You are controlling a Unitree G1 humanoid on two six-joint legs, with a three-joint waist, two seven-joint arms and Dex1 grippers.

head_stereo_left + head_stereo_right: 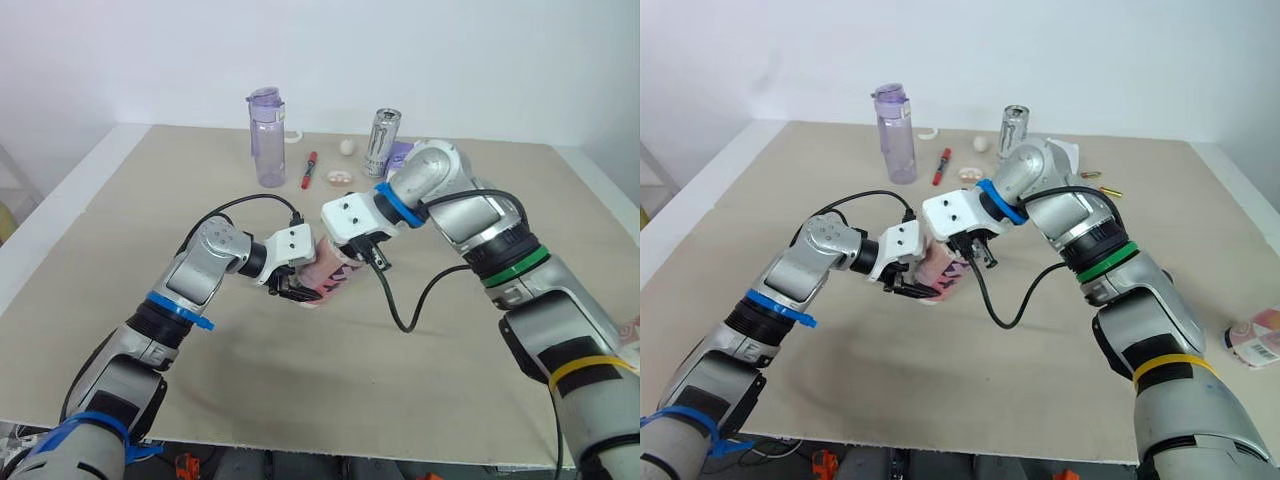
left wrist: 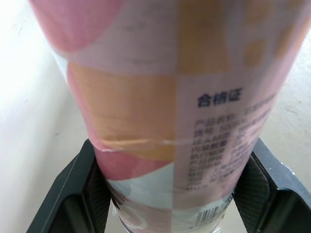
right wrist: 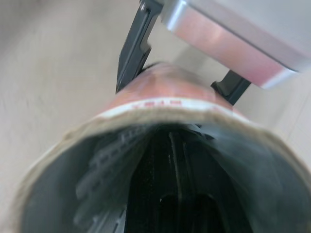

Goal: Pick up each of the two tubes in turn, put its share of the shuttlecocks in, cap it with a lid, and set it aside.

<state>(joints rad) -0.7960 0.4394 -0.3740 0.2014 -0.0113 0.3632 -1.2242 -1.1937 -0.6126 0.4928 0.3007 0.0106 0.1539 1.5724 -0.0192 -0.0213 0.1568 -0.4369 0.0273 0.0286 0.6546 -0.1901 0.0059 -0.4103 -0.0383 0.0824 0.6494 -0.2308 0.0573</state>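
Note:
A pink and white printed tube [image 1: 328, 272] hangs tilted just above the middle of the table, with my left gripper [image 1: 298, 286] shut on its lower part. The left wrist view has both black pads [image 2: 92, 191] pressed on the tube's sides [image 2: 170, 97]. My right gripper [image 1: 354, 254] is at the tube's open upper end and reaches into it. In the right wrist view the cardboard mouth [image 3: 160, 114] gapes wide, and pale feathers [image 3: 104, 162] lie along the inner wall. A second tube [image 1: 1252, 338] lies at the table's right edge.
At the back of the table stand a purple water bottle [image 1: 266, 138] and a silver can [image 1: 381, 142]. Between them lie a red pen [image 1: 309, 169] and a small white ball [image 1: 346, 147]. A black cable [image 1: 405, 310] loops down from my right wrist.

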